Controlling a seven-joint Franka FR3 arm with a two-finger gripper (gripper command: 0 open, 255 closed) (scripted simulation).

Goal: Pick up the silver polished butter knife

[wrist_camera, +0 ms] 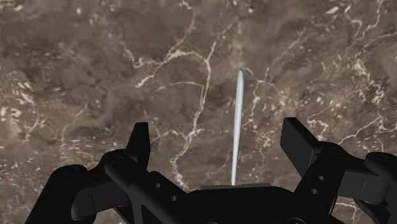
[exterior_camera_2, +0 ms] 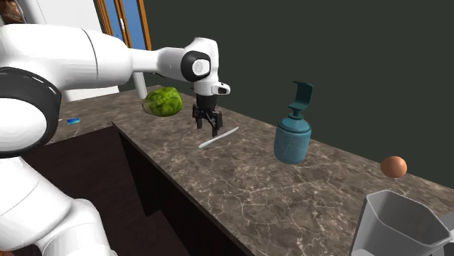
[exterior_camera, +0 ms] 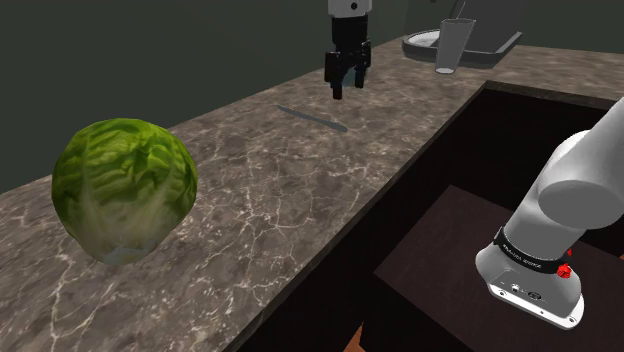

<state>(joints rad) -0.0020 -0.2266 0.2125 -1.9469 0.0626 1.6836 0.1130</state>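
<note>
Hand (wrist_camera: 217,130), fingers (wrist_camera: 139,143) apart, above butter knife (wrist_camera: 238,114) crosswise to them

The counter (exterior_camera: 300,180) is brown with white veins, the lettuce (exterior_camera: 125,190) green, the knife (wrist_camera: 237,121) pale grey, the hand (wrist_camera: 216,137) black.

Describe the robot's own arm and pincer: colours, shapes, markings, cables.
The white arm is built of smooth, rounded links with dark bands at the joints. One black band carries small pale lettering, with a small red dot beside it. The all-black pincer sits under a pale wrist block and has two blocky fingers. No loose cables show.
</note>
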